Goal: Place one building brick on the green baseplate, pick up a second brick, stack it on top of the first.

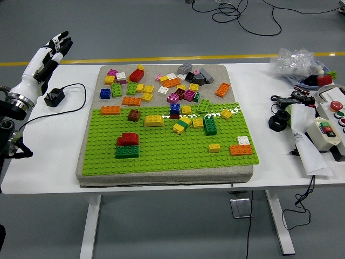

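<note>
Reaching up past the far left corner of the white table [48, 145], the fingers [60, 42] of the robot's white-and-black left hand [44, 58] are spread straight and relaxed, pinching nothing, with the tips hanging over the grey floor beyond the table's far edge. Below the hand, the metal wrist and black forearm run down to the picture's left edge. Just beside the wrist, a black plug adapter [54, 96] lies on the table with its thin black cable [75, 91] looping around it. The right hand does not show. Well apart from the left hand, the green studded baseplate [167, 143] lies on the near half of a grey padded mat [161, 75] in the middle of the table. On the baseplate's left part a red brick [128, 139] sits stacked on top of a dark green brick [127, 151]. Further right on the plate stand a yellow rounded brick [153, 120], a dark green tall brick [210, 125] and an orange flat brick [240, 149] near the plate's right edge. On the bare mat beyond the baseplate lies a scattered heap of loose bricks [172, 86] in many colours. At the table's right end sit a grey control box with a red button [330, 121], a white paper sheet [307, 145] and a clear plastic bag [296, 60].
</note>
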Controlling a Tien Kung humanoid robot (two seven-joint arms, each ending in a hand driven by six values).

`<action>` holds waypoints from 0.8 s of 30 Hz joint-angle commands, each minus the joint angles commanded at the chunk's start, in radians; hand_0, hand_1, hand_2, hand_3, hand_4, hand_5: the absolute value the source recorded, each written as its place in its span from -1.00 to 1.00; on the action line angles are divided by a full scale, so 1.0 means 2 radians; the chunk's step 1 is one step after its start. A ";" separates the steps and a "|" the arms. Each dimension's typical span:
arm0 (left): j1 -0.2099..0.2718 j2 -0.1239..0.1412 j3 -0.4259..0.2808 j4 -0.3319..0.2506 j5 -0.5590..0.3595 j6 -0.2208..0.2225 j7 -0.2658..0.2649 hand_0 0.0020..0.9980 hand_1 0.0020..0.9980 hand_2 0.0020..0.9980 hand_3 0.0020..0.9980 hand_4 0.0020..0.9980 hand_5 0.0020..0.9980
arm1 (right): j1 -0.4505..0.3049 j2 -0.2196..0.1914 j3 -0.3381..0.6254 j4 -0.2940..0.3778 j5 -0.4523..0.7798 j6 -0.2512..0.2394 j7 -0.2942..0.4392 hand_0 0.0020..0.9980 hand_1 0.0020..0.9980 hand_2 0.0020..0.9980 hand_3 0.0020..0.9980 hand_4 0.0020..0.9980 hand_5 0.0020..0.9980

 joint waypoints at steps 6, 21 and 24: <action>-0.001 0.006 0.002 0.004 -0.001 -0.002 -0.001 1.00 1.00 0.99 1.00 0.82 0.80 | 0.004 0.000 0.002 0.000 0.000 -0.005 0.001 0.62 0.53 0.57 0.44 0.83 0.23; 0.003 0.004 -0.006 0.020 0.013 -0.001 0.001 1.00 1.00 0.98 1.00 0.81 0.83 | 0.010 -0.007 0.023 0.000 0.027 -0.033 0.001 0.62 0.53 0.57 0.45 0.83 0.23; 0.006 0.000 -0.009 0.020 0.015 -0.001 0.002 1.00 1.00 0.98 1.00 0.80 0.83 | 0.011 -0.004 0.031 0.000 0.029 -0.038 0.006 0.62 0.53 0.57 0.46 0.84 0.24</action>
